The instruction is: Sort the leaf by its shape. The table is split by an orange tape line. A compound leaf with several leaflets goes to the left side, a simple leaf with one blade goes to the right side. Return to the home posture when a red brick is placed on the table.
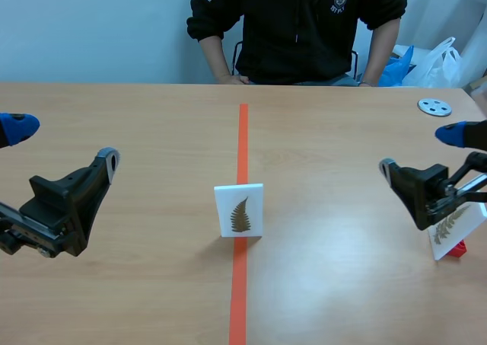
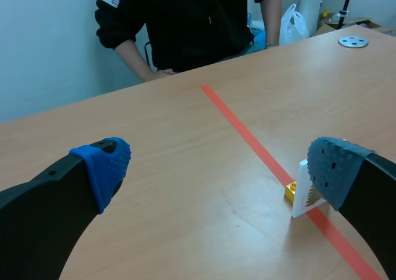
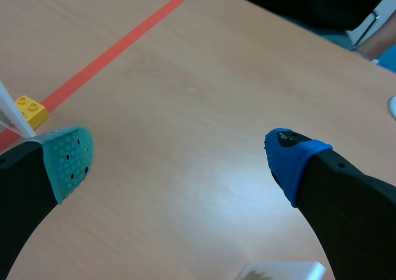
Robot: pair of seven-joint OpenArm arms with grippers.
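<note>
So the leaf card (image 1: 239, 210) is a small white card standing upright right on the orange tape line (image 1: 242, 143), roughly mid-table. It shows one brown, feathery, fern-type leaf with lots of little leaflets along a stem. From the wrist views it sits in a yellow brick (image 2: 289, 192). The left gripper (image 1: 65, 144) is wide open with nothing in it, well off to the left. Same for the right gripper (image 1: 420, 151), spread wide and empty, with a second card (image 1: 456, 225) on a red base (image 1: 456, 248) just behind it.
</note>
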